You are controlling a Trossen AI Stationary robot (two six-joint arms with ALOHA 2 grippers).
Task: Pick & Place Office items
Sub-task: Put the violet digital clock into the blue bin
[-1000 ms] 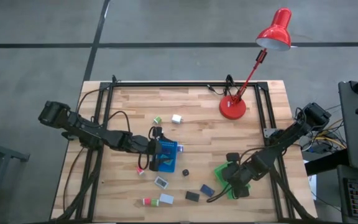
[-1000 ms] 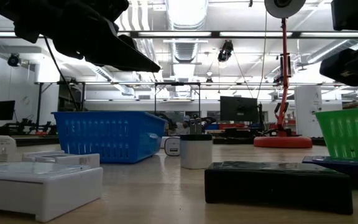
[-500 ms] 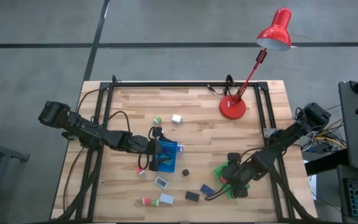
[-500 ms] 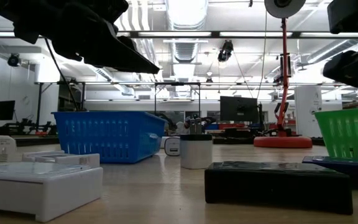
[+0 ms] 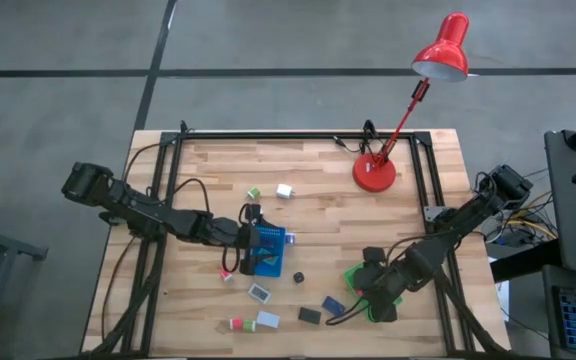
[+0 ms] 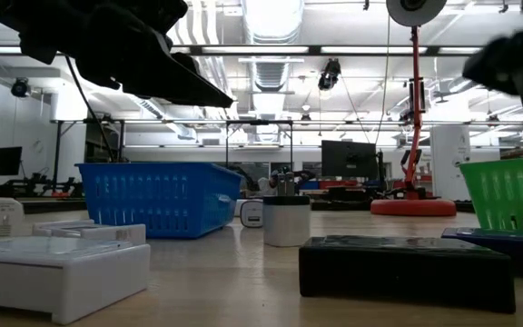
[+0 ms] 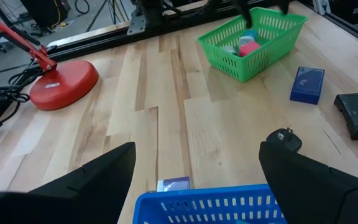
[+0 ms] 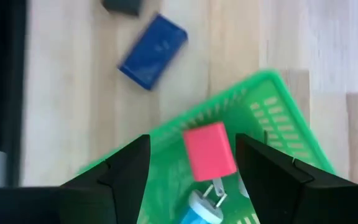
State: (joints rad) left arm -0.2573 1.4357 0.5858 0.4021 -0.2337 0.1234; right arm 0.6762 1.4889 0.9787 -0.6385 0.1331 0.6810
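Office items lie in three places: some in the green basket (image 8: 272,118), some in the blue basket (image 5: 268,250), and the rest loose on the counter (image 5: 318,210).

**Current step.** The right hand (image 8: 191,180) hangs directly above the green basket with its fingers spread. A red block (image 8: 209,151) sits between them in the right wrist view, lying in the basket beside a light blue plug (image 8: 201,208). Nothing is gripped, so the block appears to be a completed drop rather than a carried item.

**Left arm.** The left hand (image 7: 194,180) waits over the near edge of the blue basket, fingers wide apart and empty.

**Items still on the counter.**
- A navy box (image 8: 153,51) just beside the green basket.
- A black box (image 5: 310,315) near the navy box.
- A small black round piece (image 5: 298,276) between the two baskets.
- White and light blue boxes, with a red-and-green piece (image 5: 236,324), near the front edge.
- Two small blocks (image 5: 285,190) toward the back of the counter.

**Next move.** Judged from this layout, the right hand should lift clear of the basket rim, travel to the navy box, align its fingers across the short sides, descend and close. The box lies at an angle, so wrist rotation will be needed first.
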